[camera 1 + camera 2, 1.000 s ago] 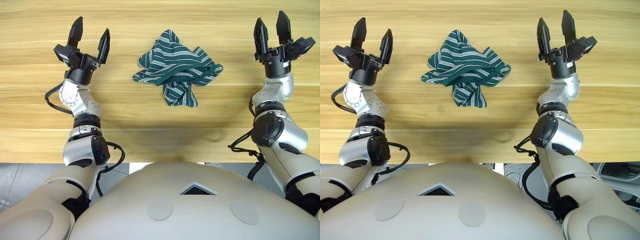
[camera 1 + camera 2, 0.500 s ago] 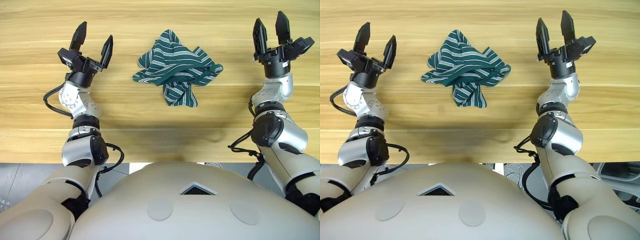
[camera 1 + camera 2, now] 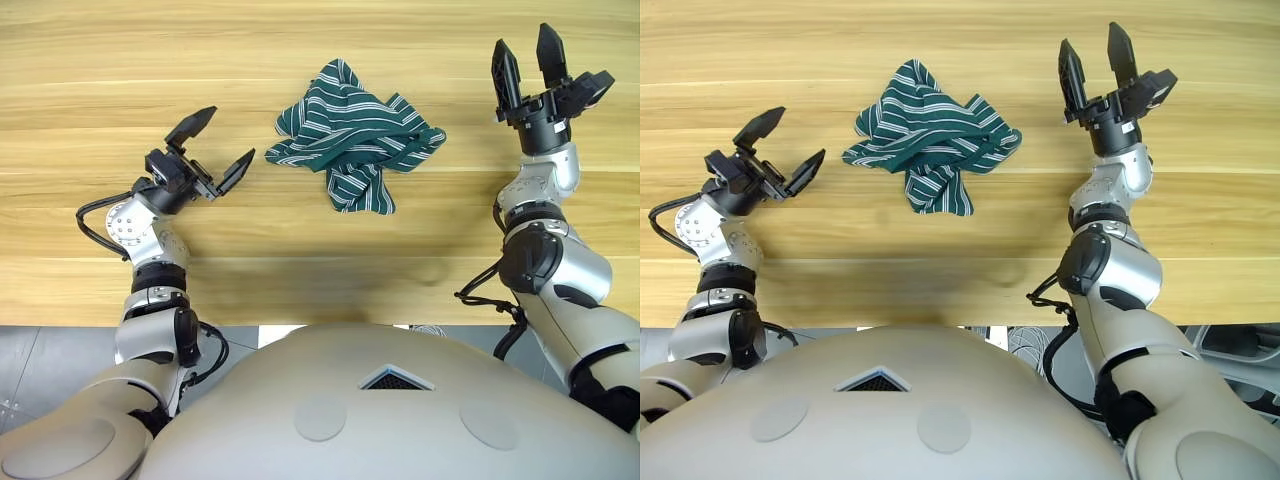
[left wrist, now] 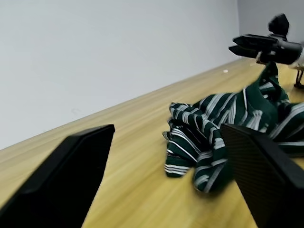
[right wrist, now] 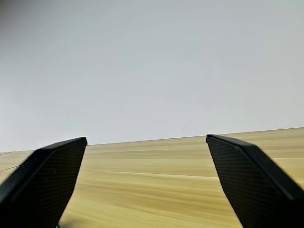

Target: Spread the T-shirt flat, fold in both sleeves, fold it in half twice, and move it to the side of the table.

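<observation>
We have swung our left gripper inward, fingers spread, so it now points at the crumpled green striped T-shirt lying untouched mid-table. Our right gripper, also spread, edges closer. Spreading hasn't begun; grasping seems next.

The T-shirt lies crumpled on the surface, well back from its near edge. The left gripper and right gripper flank it, fingers spread, clear of the fabric.

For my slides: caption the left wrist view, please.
Open left gripper faces the crumpled green striped T-shirt on the wooden table.
</observation>
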`<control>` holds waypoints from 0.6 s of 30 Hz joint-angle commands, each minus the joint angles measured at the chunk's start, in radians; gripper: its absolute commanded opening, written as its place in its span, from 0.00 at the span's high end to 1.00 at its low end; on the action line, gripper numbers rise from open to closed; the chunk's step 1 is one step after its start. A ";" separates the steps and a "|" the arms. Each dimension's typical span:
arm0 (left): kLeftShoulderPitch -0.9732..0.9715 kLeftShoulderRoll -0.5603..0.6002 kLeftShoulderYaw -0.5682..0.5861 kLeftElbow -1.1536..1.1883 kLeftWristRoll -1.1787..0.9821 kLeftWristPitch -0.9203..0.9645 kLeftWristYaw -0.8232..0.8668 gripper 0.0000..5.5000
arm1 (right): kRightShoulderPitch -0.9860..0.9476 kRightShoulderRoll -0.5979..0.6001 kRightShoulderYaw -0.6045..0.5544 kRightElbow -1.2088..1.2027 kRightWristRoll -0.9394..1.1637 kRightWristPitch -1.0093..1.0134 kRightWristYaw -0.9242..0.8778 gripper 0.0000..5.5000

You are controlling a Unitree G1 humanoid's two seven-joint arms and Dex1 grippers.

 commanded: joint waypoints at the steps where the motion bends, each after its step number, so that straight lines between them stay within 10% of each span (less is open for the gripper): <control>1: 0.012 0.023 -0.062 -0.023 0.128 -0.045 0.079 0.27 | -0.025 0.013 0.012 0.006 -0.016 -0.006 -0.011 0.15; 18: -0.023 0.044 -0.263 -0.078 0.529 -0.099 0.576 0.41 | -0.024 0.017 0.030 0.007 -0.020 -0.022 0.001 0.15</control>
